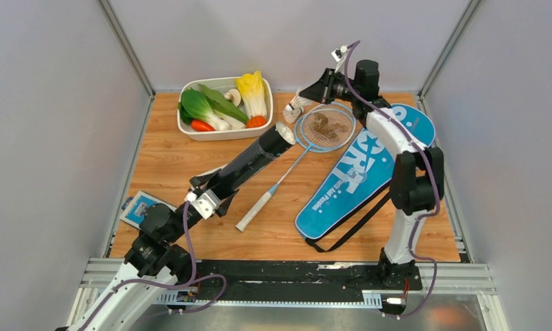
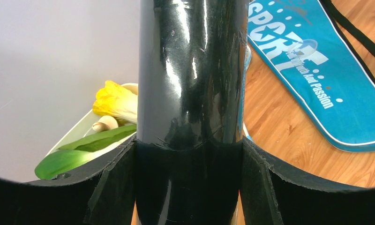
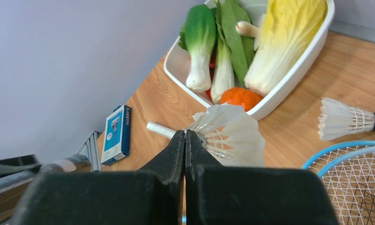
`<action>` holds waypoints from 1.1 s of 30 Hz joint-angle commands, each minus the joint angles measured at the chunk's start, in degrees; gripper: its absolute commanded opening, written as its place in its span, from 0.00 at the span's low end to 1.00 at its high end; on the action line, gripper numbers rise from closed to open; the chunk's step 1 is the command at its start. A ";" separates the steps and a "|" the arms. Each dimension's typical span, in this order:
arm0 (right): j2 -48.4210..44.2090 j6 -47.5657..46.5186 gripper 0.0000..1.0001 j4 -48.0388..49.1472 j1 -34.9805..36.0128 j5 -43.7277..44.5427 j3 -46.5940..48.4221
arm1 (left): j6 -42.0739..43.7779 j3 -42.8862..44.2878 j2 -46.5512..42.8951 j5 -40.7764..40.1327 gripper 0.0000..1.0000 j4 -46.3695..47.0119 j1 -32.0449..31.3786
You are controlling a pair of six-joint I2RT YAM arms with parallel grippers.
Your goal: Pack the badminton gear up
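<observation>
My left gripper (image 1: 214, 187) is shut on the lower end of the long black tube (image 1: 256, 157), which angles toward my right gripper; the tube (image 2: 190, 70) fills the left wrist view between my fingers. Something white shows in its open end (image 1: 285, 132). My right gripper (image 1: 303, 92) is shut, pinching the feathers of a white shuttlecock (image 3: 232, 133) at its tips (image 3: 185, 136). Another shuttlecock (image 3: 345, 119) lies beside the light-blue racket (image 1: 325, 127), whose white handle (image 1: 254, 212) points toward me. The blue "SPORT" cover (image 1: 363, 172) lies to the right.
A white tray (image 1: 190, 131) of toy vegetables stands at the back left, also in the right wrist view (image 3: 293, 82). A small blue-and-white card (image 1: 141, 207) lies at the left edge. The cover's black strap (image 1: 349, 231) trails toward the front edge.
</observation>
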 commanded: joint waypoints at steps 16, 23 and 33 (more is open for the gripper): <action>-42.84 -6.45 0.00 -3.31 1.12 -5.15 -20.05 | -0.51 0.98 2.84 -0.58 0.38 1.70 -0.07; -46.05 -5.32 0.00 -2.82 5.95 -4.03 -20.38 | -0.60 1.05 3.13 0.85 0.38 1.78 -0.11; -46.26 -3.75 0.00 -0.81 13.02 -2.10 -24.27 | -0.58 0.96 2.82 1.14 0.38 1.92 -0.07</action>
